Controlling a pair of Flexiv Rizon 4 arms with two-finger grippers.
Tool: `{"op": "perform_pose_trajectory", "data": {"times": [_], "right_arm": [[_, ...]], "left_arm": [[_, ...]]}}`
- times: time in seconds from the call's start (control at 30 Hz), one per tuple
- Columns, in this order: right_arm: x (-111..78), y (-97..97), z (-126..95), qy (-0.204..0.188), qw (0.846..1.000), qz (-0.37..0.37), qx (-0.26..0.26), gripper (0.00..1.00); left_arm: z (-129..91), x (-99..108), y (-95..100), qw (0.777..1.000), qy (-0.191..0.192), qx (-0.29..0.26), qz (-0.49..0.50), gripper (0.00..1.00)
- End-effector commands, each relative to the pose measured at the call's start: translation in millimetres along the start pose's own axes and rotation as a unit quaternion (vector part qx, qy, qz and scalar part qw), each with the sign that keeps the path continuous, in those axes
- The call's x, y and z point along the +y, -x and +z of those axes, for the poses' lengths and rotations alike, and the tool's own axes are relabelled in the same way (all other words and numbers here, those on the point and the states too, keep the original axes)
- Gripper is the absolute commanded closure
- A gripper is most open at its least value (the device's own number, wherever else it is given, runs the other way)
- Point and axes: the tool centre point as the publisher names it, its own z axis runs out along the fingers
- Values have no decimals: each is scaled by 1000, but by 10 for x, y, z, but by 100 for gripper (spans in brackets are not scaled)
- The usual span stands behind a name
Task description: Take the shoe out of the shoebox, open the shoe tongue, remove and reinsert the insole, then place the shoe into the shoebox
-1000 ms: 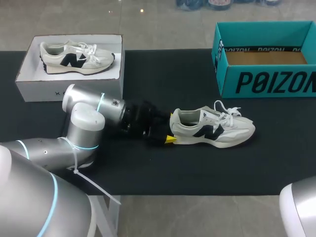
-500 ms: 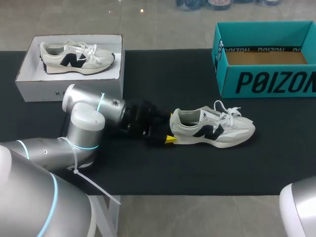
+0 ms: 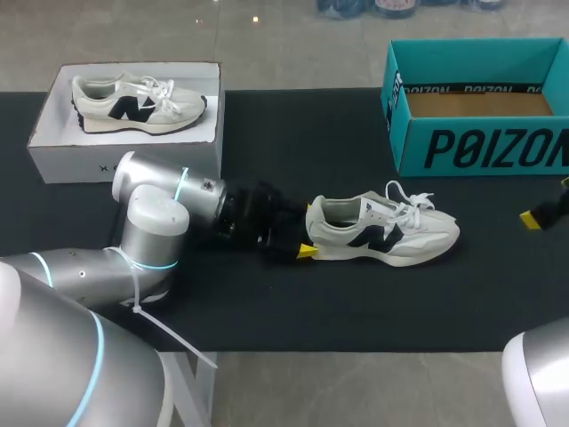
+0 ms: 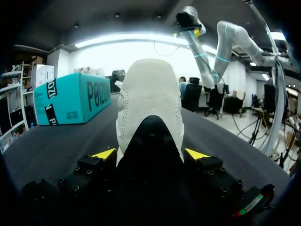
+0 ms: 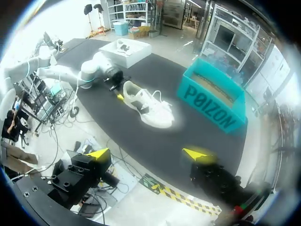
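A white sneaker with a black logo (image 3: pixel 382 231) lies on its side-sole on the black table mat (image 3: pixel 293 302), toe to the right. My left gripper (image 3: pixel 305 237) is at its heel, one yellow tip showing beside the sole. In the left wrist view the heel (image 4: pixel 149 94) fills the gap and both fingers (image 4: pixel 104 154) press its sides. My right gripper (image 5: pixel 147 153) hangs open high above the table's near right side, empty, with the sneaker (image 5: pixel 146 106) well to its left. In the head view the right gripper (image 3: pixel 549 203) shows only at the right edge.
An open teal shoebox (image 3: pixel 480 142) stands at the back right, its brown floor bare. A white box (image 3: pixel 124 156) at the back left holds a second sneaker (image 3: pixel 133 102). My left arm (image 3: pixel 160 222) lies across the mat's left part.
My right gripper's yellow tip has come into the head view at the right edge. The left gripper and the sneaker have not moved.
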Motion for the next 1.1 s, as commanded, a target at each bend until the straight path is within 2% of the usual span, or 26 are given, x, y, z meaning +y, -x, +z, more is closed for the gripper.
{"op": "perform_pose_trajectory", "data": {"times": [0.03,0.2,0.27,0.33,0.63,0.7,1.1], "right_arm": [[540,-199,381,-74,997,26,-29,0],[666,-285,719,-94,991,85,-49,0],[717,-273,861,-113,986,106,-61,0],[780,-277,1008,-121,984,121,-49,0],[1270,-200,1516,-184,974,78,-108,0],[1350,-203,1543,-176,976,55,-119,0],[1350,-203,1543,-176,976,55,-119,0]], "left_arm": [[40,41,13,1000,-1,1,0,100],[40,41,13,1000,-1,1,0,100],[40,41,13,1000,-1,1,0,100],[40,41,13,1000,-1,1,0,100],[40,41,13,1000,-1,1,0,100],[40,41,13,1000,-1,1,0,100],[40,41,13,1000,-1,1,0,100]]}}
